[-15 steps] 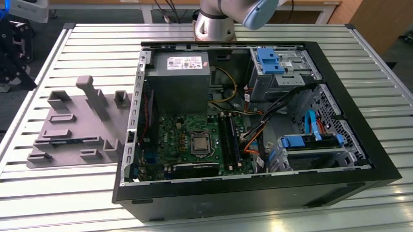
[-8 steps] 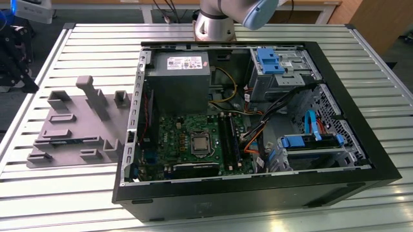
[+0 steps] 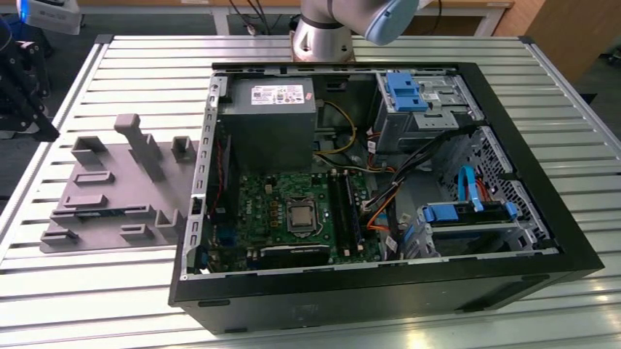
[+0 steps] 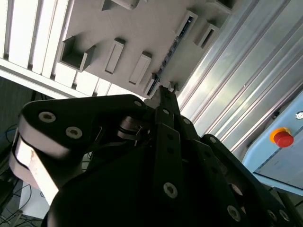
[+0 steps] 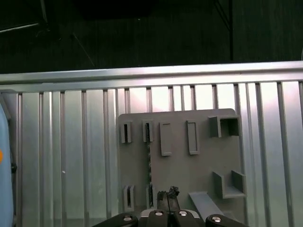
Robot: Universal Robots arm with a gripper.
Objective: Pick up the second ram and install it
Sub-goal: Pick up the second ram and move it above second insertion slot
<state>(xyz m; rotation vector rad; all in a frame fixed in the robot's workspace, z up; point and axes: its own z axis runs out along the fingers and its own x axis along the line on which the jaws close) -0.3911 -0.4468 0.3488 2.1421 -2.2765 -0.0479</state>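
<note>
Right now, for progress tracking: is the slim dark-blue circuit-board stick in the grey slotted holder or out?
In: the stick stands on edge in the holder.

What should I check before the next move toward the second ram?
1. Second ram in the grey tray: ok, it lies along its holder.
2. Nothing carried: ok, the gripper holds nothing.
3. Jaws open for a grasp: not ok, they are shut.
4. Gripper lined up with the ram: cannot tell; it hangs above the tray, close beside the stick's line.
5. Computer case open: ok.
6. Memory slots free: cannot tell.
</note>
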